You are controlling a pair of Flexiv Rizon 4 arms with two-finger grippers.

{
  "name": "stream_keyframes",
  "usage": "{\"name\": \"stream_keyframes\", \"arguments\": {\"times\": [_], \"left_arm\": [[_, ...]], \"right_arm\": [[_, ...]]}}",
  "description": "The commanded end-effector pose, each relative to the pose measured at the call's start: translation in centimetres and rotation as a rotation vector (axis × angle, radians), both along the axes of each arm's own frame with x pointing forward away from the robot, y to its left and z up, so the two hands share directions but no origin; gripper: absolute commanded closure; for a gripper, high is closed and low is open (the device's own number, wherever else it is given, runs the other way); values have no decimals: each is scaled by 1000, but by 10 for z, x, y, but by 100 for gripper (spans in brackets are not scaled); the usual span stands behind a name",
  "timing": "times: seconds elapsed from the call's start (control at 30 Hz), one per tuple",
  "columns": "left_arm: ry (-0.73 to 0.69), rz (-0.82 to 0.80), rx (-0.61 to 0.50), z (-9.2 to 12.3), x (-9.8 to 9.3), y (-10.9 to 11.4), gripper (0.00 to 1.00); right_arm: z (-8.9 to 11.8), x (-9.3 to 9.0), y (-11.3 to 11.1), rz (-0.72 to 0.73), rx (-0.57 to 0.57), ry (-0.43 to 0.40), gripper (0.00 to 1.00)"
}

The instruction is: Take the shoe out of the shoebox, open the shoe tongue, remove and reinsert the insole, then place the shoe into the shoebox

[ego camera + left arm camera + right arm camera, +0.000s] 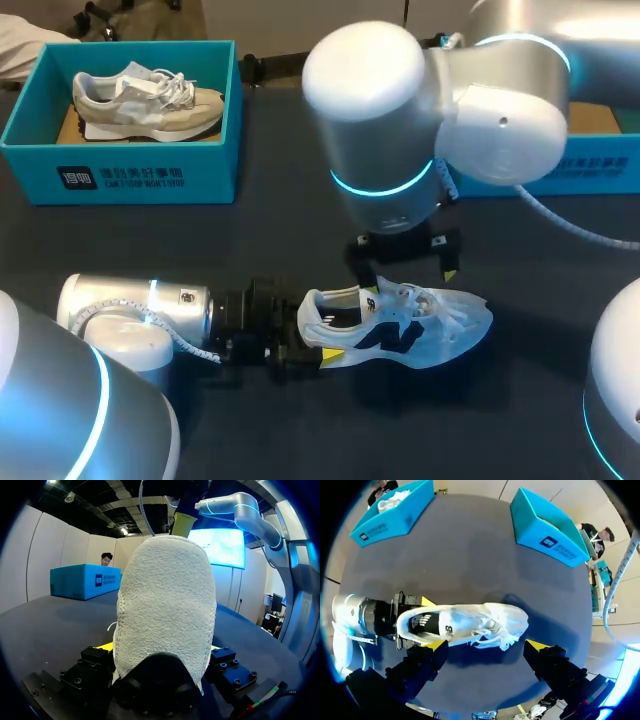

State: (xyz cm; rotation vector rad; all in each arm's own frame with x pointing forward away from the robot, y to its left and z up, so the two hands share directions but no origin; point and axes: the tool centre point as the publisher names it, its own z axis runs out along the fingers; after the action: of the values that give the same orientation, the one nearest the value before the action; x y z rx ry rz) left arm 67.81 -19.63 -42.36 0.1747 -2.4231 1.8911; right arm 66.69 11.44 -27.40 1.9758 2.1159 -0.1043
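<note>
Teal cardboard makes up two shoeboxes along the far edge of the counter point(270, 230). The left shoebox point(120, 175) sits at the far left corner with a beige shoe point(150, 100) inside. The right shoebox point(600, 165) is mostly hidden behind my right arm in the head view, and only the right wrist view shows its full length.

There are two shoes in all. The white shoe point(410, 325) is out of the boxes, near the counter's near edge about midway along it, with its toe pointing right. The left end effector point(318, 345) is clamped on its heel from both sides. In the left wrist view the textured heel fills the middle, with one yellow fingertip point(182, 522) of the other arm above it.

The right end effector point(405, 262) hangs over the shoe's middle. The right wrist view shows its fingers spread wide, one on each side of the laces, holding nothing.
</note>
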Motion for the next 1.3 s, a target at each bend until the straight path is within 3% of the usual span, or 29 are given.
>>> {"name": "stream_keyframes", "arguments": {"times": [0.03, 0.47, 1.3], "left_arm": [[2, -2, 4, -6, 0, 5, 100], [2, -2, 4, -6, 0, 5, 100], [2, -2, 4, -6, 0, 5, 100]], "right_arm": [[-12, 3, 20, 5, -40, -4, 0], [-39, 5, 48, -108, -113, -5, 0], [-71, -1, 39, -106, -204, -83, 0]]}}
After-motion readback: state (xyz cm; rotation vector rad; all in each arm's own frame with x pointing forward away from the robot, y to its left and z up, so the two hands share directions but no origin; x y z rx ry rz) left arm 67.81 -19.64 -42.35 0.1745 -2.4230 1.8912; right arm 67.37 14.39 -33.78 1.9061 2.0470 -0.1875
